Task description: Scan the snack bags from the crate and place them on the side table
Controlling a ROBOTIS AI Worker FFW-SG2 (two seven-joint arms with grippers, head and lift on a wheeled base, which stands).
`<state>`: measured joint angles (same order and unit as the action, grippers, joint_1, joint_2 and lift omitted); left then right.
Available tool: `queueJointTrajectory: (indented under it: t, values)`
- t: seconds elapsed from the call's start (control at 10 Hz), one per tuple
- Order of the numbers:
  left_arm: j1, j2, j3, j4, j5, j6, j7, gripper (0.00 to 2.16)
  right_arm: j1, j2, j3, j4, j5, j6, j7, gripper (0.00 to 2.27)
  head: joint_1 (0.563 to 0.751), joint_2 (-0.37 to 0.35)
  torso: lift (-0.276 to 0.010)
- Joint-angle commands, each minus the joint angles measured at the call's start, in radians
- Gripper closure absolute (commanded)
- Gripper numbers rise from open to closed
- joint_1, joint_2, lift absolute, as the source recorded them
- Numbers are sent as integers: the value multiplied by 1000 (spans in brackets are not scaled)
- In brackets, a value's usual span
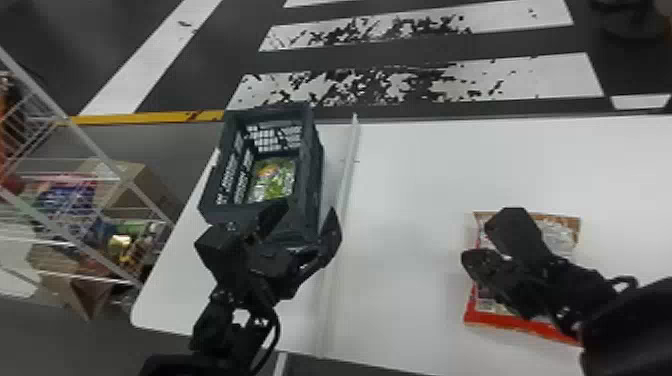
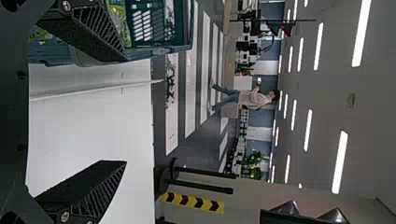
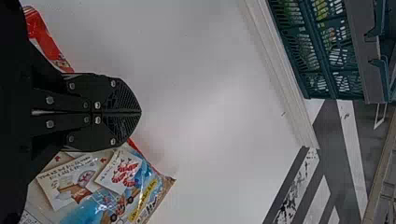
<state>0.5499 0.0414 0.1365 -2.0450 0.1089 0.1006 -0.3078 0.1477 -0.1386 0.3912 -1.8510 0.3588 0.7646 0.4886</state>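
I read the left gripper (image 1: 308,207)'s fingers as apart and empty at the near end of the crate (image 1: 320,160). The right gripper (image 3: 140,112)'s are together, over the red-edged bag (image 1: 520,325), well to the crate's right. Caution: lowering the left fingers uncentred may catch the crate's near rim and tip it. The green bag (image 1: 275,180) lies inside the crate; its walls obstruct my approach. A raised strip (image 1: 350,155) runs along the bench (image 1: 410,200), just right of the crate.

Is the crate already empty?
No, green snack packaging lies on the floor of the crate.
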Motion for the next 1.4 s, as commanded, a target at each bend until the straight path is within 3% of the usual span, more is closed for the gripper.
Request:
queueJointTrajectory:
  t: [0.0, 1.3]
  values:
    - [-1, 0, 0, 0, 2, 0, -1, 90, 3, -15, -11, -2, -1, -1, 4, 2243, 695, 249, -94]
    - [8, -2, -14, -7, 0, 0, -2, 90, 98, -113, -135, -89, -15, -29, 74, 2243, 695, 137, -94]
